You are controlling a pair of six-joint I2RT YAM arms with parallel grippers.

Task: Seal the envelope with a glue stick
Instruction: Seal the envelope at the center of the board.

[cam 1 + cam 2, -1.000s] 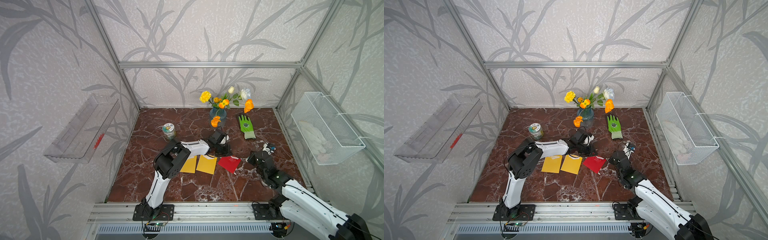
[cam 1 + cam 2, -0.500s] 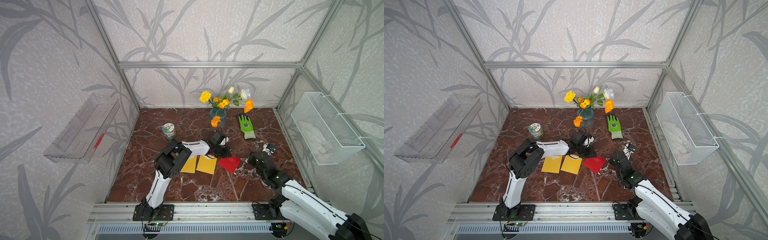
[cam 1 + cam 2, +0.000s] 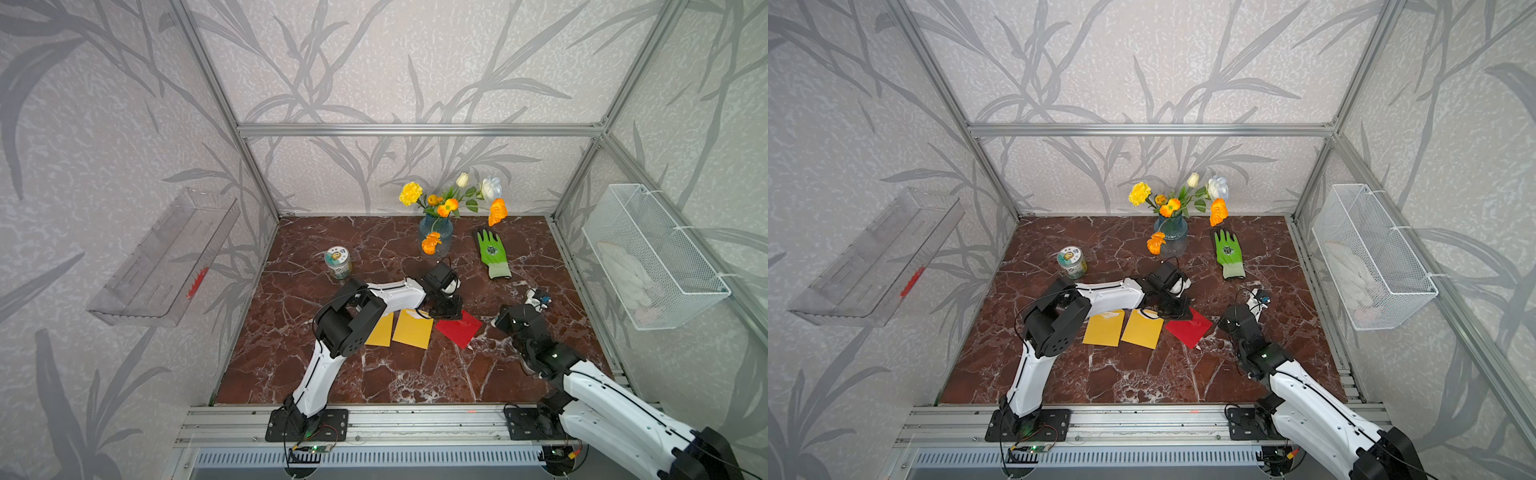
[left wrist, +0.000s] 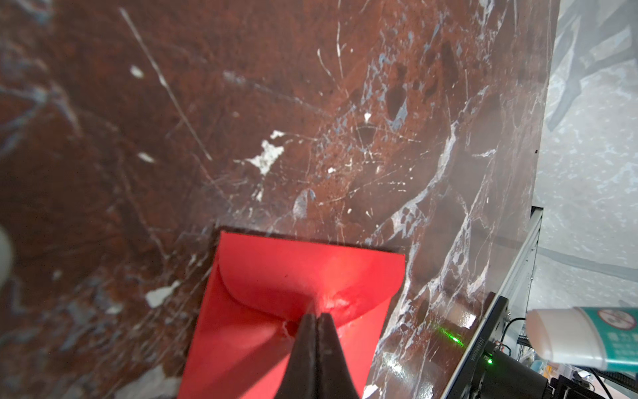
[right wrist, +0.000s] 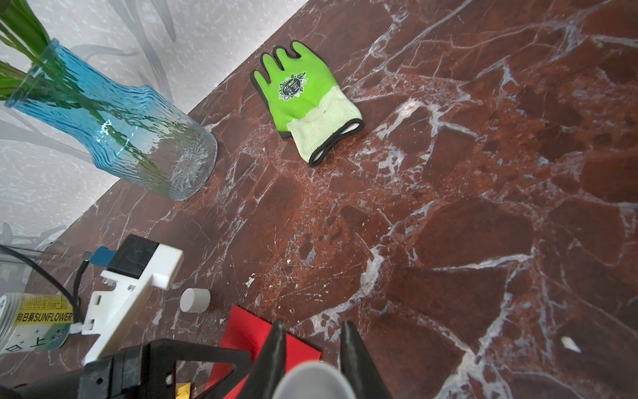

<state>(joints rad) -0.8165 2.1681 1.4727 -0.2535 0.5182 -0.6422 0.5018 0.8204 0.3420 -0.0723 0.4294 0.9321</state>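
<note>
The smooth red envelope (image 4: 293,269) lies flat on the veined marble desk (image 4: 276,103), its curved flap folded down. The left hand (image 4: 316,316), tips together, presses the flap's edge. Just beside the envelope, the right hand (image 5: 312,324) clamps the white cylindrical glue stick (image 4: 583,340). Its round cap (image 5: 195,300) lies near the envelope's corner.

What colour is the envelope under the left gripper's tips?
The envelope is red; the left wrist view shows it best.

Grey leaf-patterned walls (image 3: 415,62), aluminium frame (image 3: 415,129), red-brown marble tabletop (image 3: 395,374) — 1 clear shelf (image 3: 166,257), 1 white wire basket (image 3: 685,241)
</note>
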